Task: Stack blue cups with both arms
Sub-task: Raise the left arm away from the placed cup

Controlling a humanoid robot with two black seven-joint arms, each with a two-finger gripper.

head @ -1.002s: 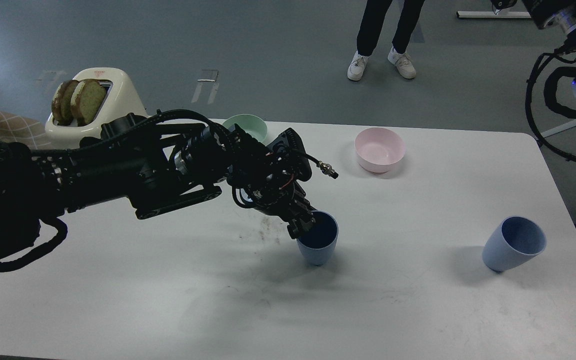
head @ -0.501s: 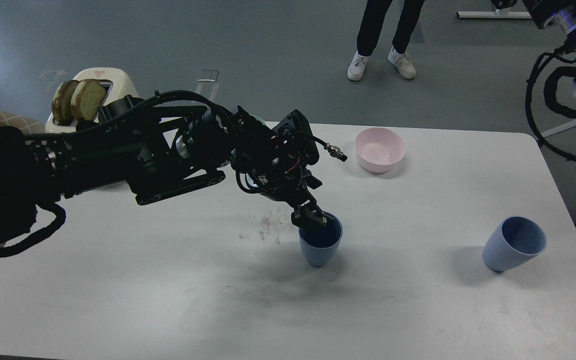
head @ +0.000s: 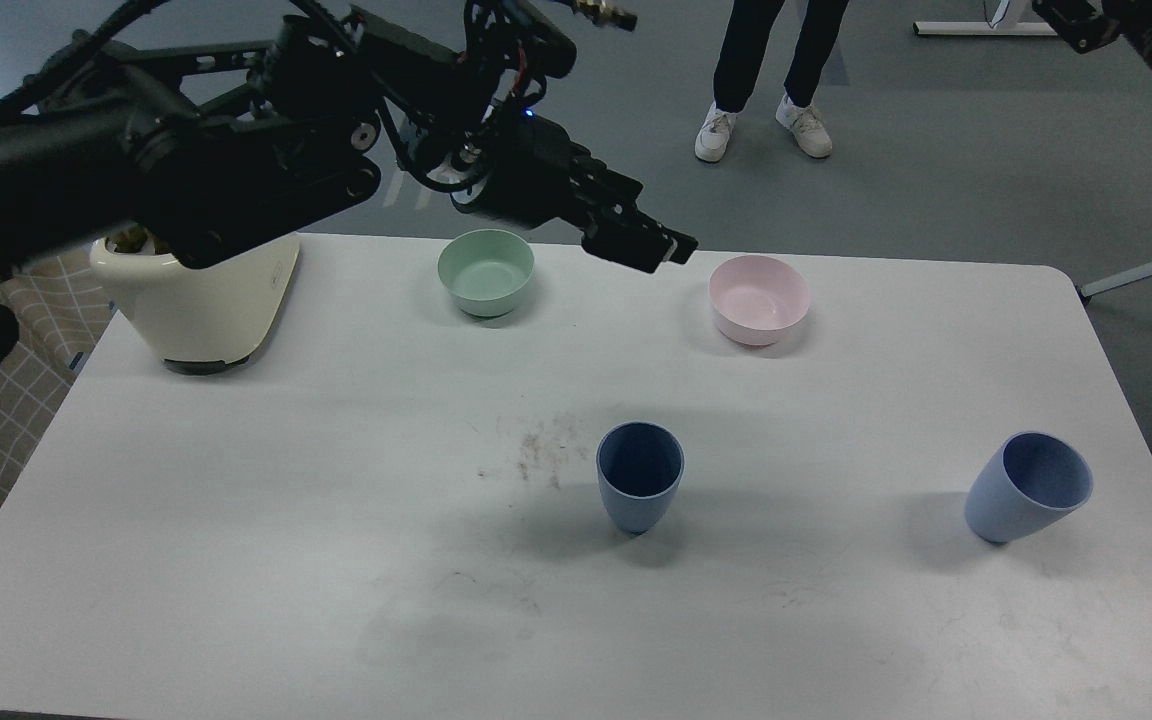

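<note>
Item: two blue cups, unstacked. Near blue cup (head: 639, 487) stands upright around the middle of the white counter (head: 236, 560), mouth up, nothing inside that shows, nothing touching it. Far blue cup (head: 1028, 486) sits well apart from it toward the counter's right edge; it appears tilted, mouth turned up and toward the viewer, likewise untouched. Left claw (head: 648, 246): raised clear of the counter, hanging between the mint-green bowl (head: 486, 271) and the pink bowl (head: 759, 298) as seen from the head, carrying nothing; its fingers are dark and merge together, so whether it is spread or clenched cannot be told. Right claw: not visible; only dark parts of the right arm (head: 1151, 35) and its cable show at the upper right corner and right edge, away from both cups. Other contents: cream toaster (head: 201, 305) at the counter's back left, a brownish smudge (head: 541, 450) just left of the near cup, a person's legs and white shoes (head: 761, 125) on the floor beyond. Status, by judgement: stacking not achieved; neither cup is held. Remaining: grasp one cup, carry it across, seat it inside the other, and release.
</note>
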